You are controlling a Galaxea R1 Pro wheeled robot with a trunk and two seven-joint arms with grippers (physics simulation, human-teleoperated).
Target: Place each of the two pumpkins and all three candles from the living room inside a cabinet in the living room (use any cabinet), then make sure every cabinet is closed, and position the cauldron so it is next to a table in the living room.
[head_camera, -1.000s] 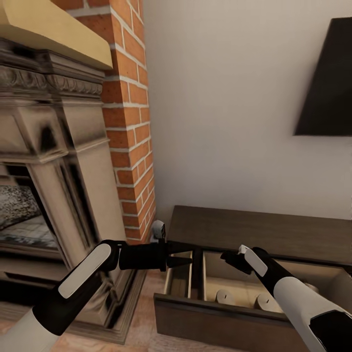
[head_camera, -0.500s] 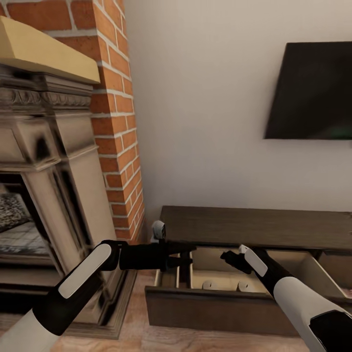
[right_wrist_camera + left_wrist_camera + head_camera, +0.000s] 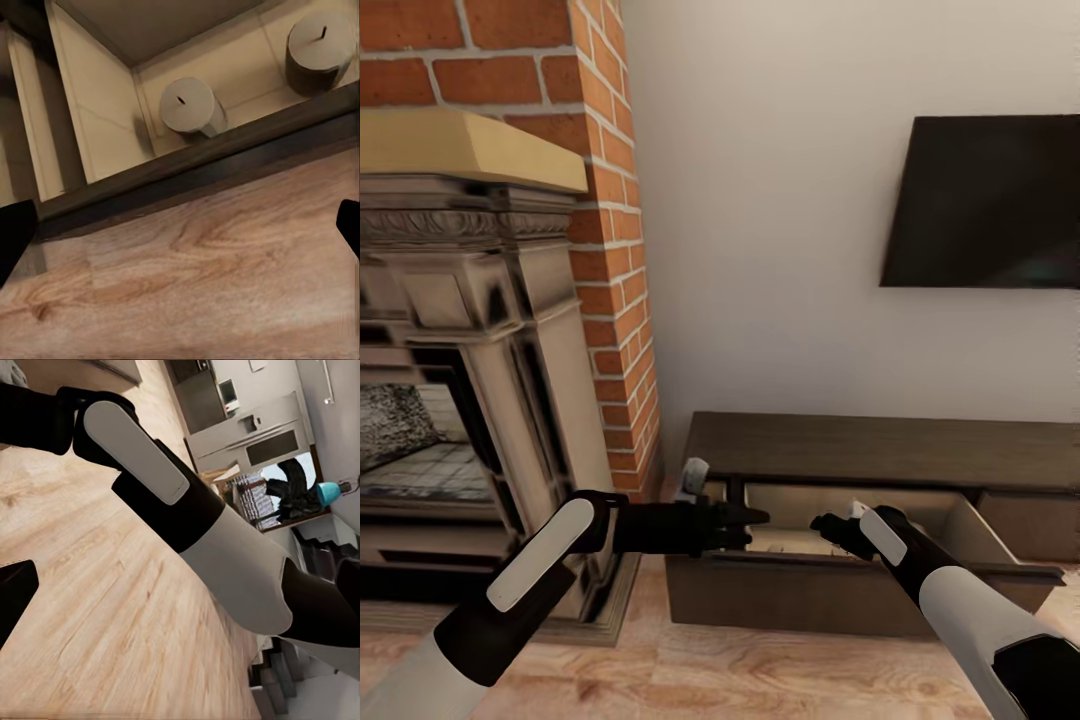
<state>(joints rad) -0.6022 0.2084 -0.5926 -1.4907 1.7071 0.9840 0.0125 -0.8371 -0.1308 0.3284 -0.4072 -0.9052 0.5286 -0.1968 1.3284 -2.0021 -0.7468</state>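
Right gripper (image 3: 822, 523) hangs over the near edge of the pulled-out drawer (image 3: 860, 590), fingers spread (tips at opposite borders of the wrist view). Left gripper (image 3: 758, 517) just left of it, also spread open as far as I can tell. Wood-plank floor (image 3: 710, 680), plain wall, dark screen (image 3: 985, 205) upper right, brick-and-stone fireplace (image 3: 510, 330) left. Cabinet (image 3: 880, 455): low, dark brown, long axis left-right against the wall. Two candles (image 3: 191, 106) (image 3: 319, 46) stand upright in the beige drawer interior: stubby cylinders, wicks up.

Whole head view farther back from the cabinet (image 3: 880, 455), open drawer (image 3: 840, 590) apparently unmoved.
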